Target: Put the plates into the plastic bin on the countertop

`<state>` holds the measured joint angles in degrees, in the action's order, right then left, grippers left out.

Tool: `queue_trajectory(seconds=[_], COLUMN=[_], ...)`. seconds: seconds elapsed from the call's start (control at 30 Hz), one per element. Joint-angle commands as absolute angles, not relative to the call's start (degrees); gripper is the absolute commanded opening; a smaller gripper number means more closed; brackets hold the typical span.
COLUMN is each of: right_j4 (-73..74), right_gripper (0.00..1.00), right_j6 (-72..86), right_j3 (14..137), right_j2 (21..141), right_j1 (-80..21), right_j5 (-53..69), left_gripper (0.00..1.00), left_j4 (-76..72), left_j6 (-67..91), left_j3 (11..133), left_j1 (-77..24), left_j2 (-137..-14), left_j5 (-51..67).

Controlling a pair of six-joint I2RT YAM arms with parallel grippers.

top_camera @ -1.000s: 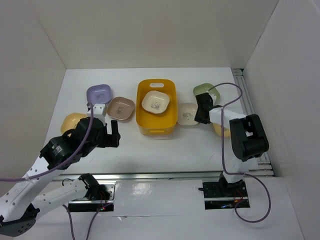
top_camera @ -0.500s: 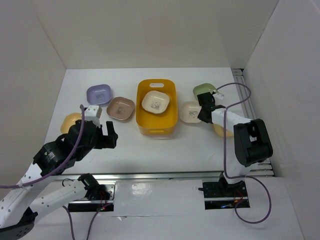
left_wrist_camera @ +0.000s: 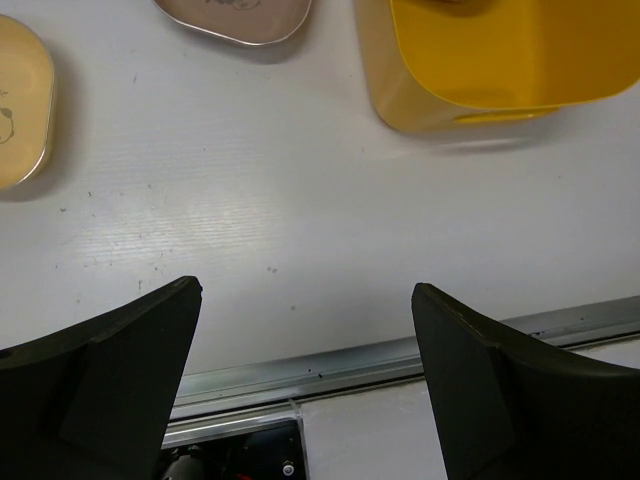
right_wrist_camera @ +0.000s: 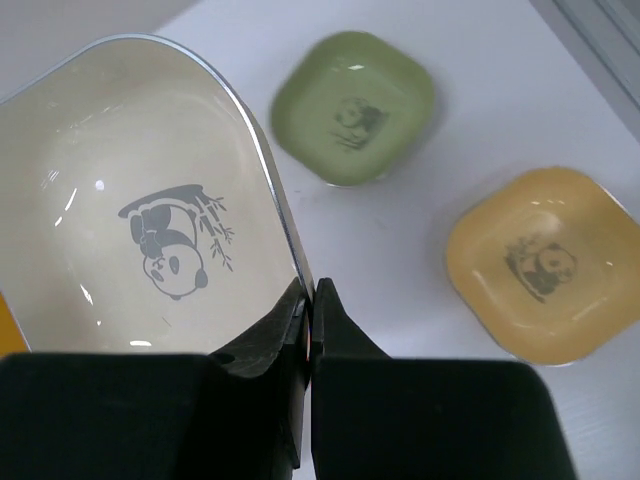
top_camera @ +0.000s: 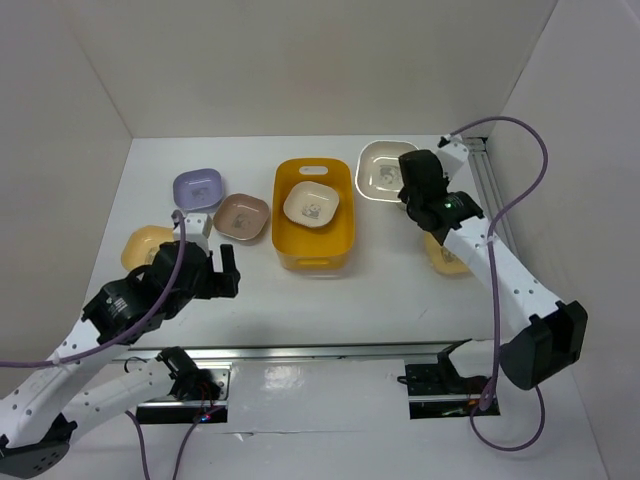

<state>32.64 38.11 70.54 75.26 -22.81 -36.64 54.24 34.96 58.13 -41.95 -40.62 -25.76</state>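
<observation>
Seven plates (top_camera: pixel 242 215) are counted: one cream plate (right_wrist_camera: pixel 120 200) is clamped by the right jaws, one is contained in the bin (top_camera: pixel 288 248), five are spread on the counter (top_camera: pixel 350 300); left jaws are opened wide.

The left arm (top_camera: pixel 95 335) and right arm (top_camera: pixel 500 270) wear white shells between black joint housings. A purple cable (top_camera: pixel 505 119) trails along each. The left end effector (left_wrist_camera: pixel 305 300) has broad matte-black fingers (left_wrist_camera: pixel 100 380), wedge-shaped with bevelled edges.

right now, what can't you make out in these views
- Top view: right arm hides the green plate, half covers the yellow plate beside it.
- Left wrist: bin and brown-pink plate cut off by the top edge.
- Right wrist: held cream plate cut off by the left edge.
</observation>
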Motion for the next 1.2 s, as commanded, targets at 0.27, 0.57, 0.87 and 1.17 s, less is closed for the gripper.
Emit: queue_trajectory(seconds=[0.27,0.57,0.87,1.17], right_j4=[35.9,49.4,46.8,42.6], right_gripper=[0.00,0.00,0.02,0.66], right_j6=[48.8,67.1,67.7,59.9], right_j3=[89.2,101.3,101.9,106.2], right_j2=[92.5,110.0,113.2,115.1], right_j1=[-35.9,-39.6,-39.6,-40.8], right_j5=[-39.8,-45.7,-43.8,-41.9], left_gripper=[1.00,1.00,1.00,1.00], left_j4=[49.8,49.3,49.3,49.3], left_j6=[35.5,35.5,35.5,35.5], left_j3=[57.0,56.5,56.5,56.0], left_j1=[-38.1,-38.1,-38.1,-38.1], left_j2=[-44.3,-43.8,-43.8,-43.8], left_j5=[-25.0,-24.4,-24.4,-24.4])
